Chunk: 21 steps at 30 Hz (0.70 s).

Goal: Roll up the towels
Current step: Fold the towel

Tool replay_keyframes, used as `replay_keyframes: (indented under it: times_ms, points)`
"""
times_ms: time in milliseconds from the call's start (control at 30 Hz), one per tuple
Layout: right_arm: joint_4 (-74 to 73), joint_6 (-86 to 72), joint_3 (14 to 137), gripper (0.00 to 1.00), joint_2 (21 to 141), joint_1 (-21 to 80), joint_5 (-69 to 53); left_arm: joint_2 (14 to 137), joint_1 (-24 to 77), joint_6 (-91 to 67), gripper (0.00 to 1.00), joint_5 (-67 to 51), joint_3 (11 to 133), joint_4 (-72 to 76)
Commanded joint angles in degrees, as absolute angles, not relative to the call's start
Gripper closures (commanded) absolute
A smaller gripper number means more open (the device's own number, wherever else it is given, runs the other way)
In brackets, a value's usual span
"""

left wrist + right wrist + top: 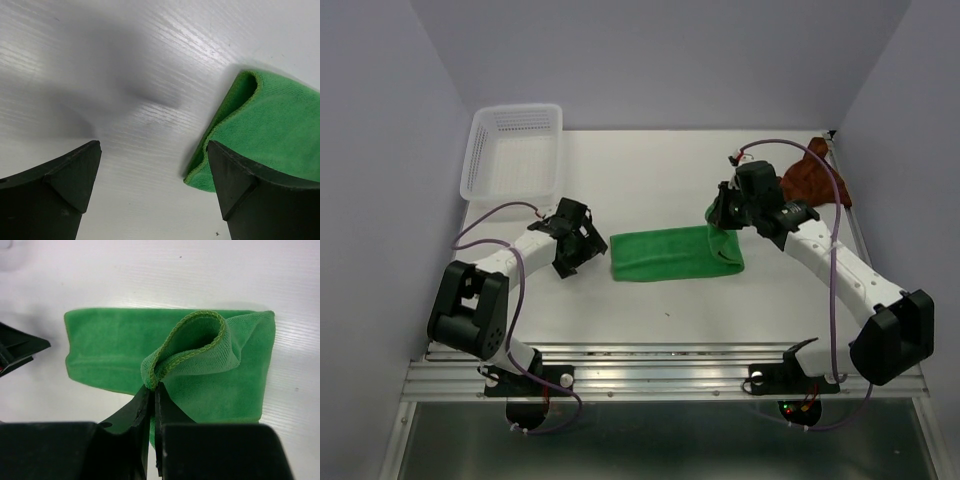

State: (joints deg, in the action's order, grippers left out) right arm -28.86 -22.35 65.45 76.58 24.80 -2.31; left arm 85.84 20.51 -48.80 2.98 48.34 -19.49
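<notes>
- Green towel (675,255): lies on the table (650,170) between the two arms, folded into a long flat band that runs left to right. Most of its length is flat on the surface. Only the right end is lifted. No roll has formed.
- Right gripper (152,392): jaws nearly closed, pinching the stitched hem at the right end of the green towel. Just above the fingertips the pinched edge curls over into a small open loop. The rest of the cloth spreads out flat beyond it.
- Left gripper (152,147): jaws wide apart, holding nothing. It sits low over the table just beside the left end of the green towel. In the wrist view one finger overlaps the towel's folded corner, but contact cannot be told.
- Brown towel (815,180): a crumpled heap at the far right edge of the table, behind the right arm and well apart from the green towel. It is neither spread, folded nor rolled, and no gripper is holding it.
- Basket (515,150): white mesh, at the far left corner of the table, well apart from both towels.
- Progress, as judged: early. The green towel looks ready for rolling, with what appears to be the first turn being started at its right end. Nearly its whole length is left to roll. The brown towel has yet to be laid out and rolled, so neither towel is finished.
</notes>
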Motion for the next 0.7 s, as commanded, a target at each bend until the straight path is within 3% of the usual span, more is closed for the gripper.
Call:
replay_keyframes:
  times_ms: [0, 667]
  points:
    - [-25.3, -24.0, 70.2, 0.99, 77.3, 28.0, -3.6, 83.0, 20.7, -46.8, 0.01, 2.1, 48.3, -16.8]
    - [-21.5, -25.8, 77.8, 0.99, 88.1, 38.4, -4.7, 87.4, 20.7, -44.6, 0.03, -4.0, 49.0, -12.8]
